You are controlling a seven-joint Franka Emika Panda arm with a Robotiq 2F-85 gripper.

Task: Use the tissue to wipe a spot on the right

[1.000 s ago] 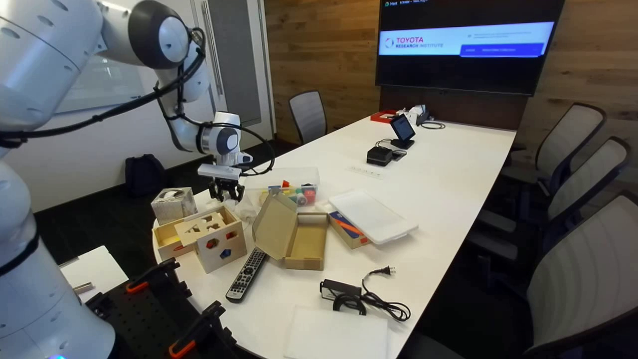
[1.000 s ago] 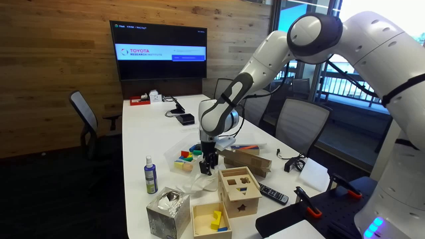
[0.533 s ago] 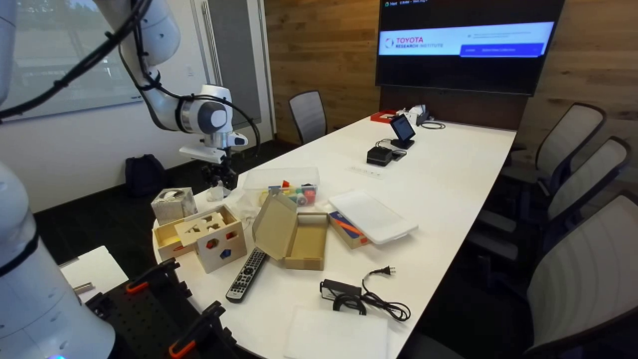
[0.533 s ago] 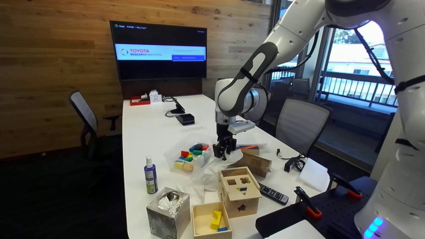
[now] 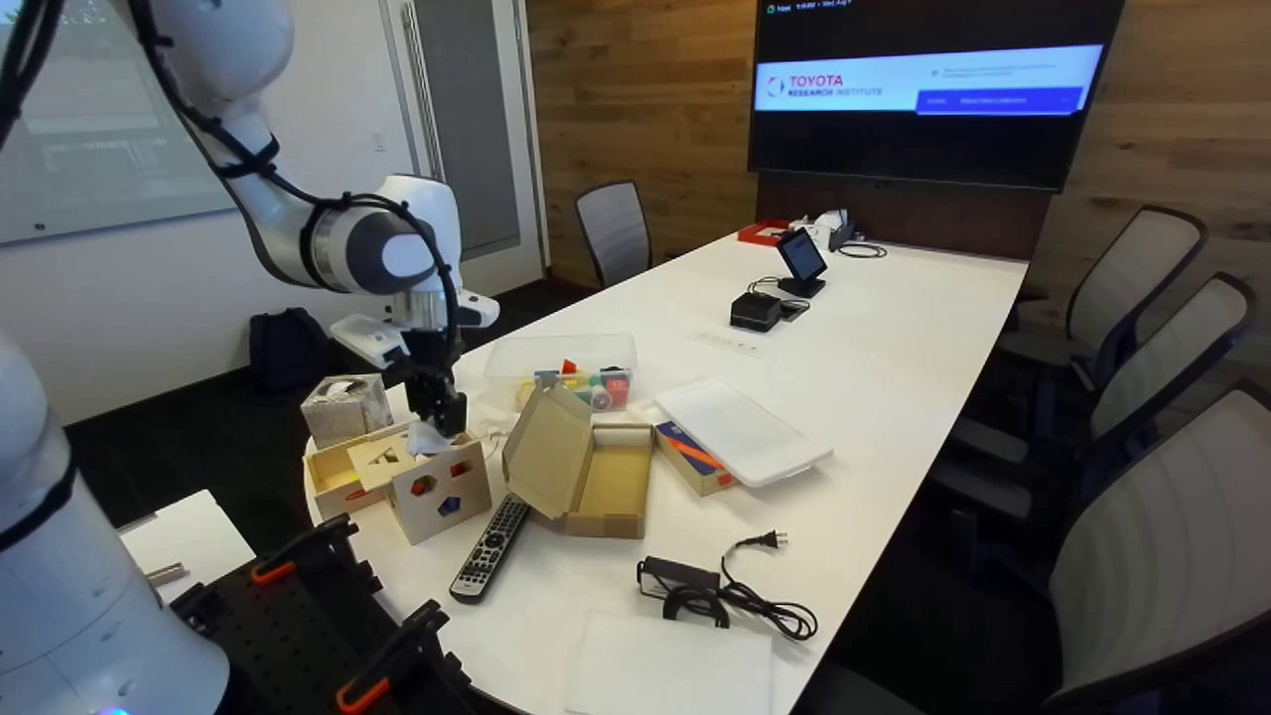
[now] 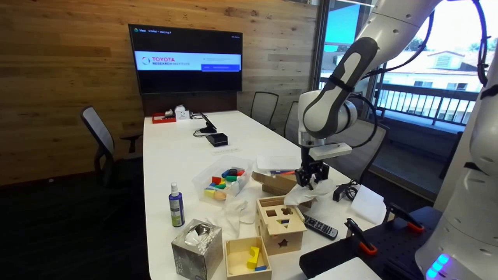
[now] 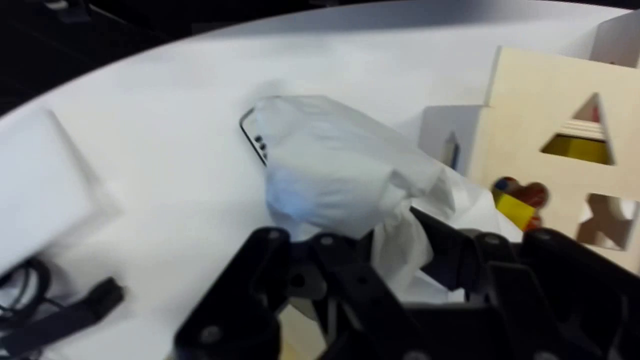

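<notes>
My gripper (image 6: 311,182) is shut on a crumpled white tissue (image 6: 313,192) and holds it in the air. In an exterior view the tissue hangs beside and partly in front of the wooden shape box (image 6: 282,229). In the other exterior view the gripper (image 5: 437,422) and tissue (image 5: 427,438) appear above that box. In the wrist view the tissue (image 7: 325,160) is pinched between the fingers (image 7: 435,240) and its loose part covers most of the remote (image 7: 252,137). The gripper also shows there (image 7: 392,225). I cannot make out a distinct spot on the white table (image 5: 556,616).
A silver tissue box (image 6: 198,249), wooden tray (image 6: 241,258) and spray bottle (image 6: 176,206) stand nearby. More tissue (image 6: 231,217) lies by the block bin (image 6: 202,181). An open cardboard box (image 5: 611,487), power adapter (image 5: 680,576) and white flat pad (image 5: 670,660) are also on the table.
My gripper has risen from near the block bin and moved toward the robot's base side, past the shape box, carrying the tissue. Some tissue stays on the table by the bin.
</notes>
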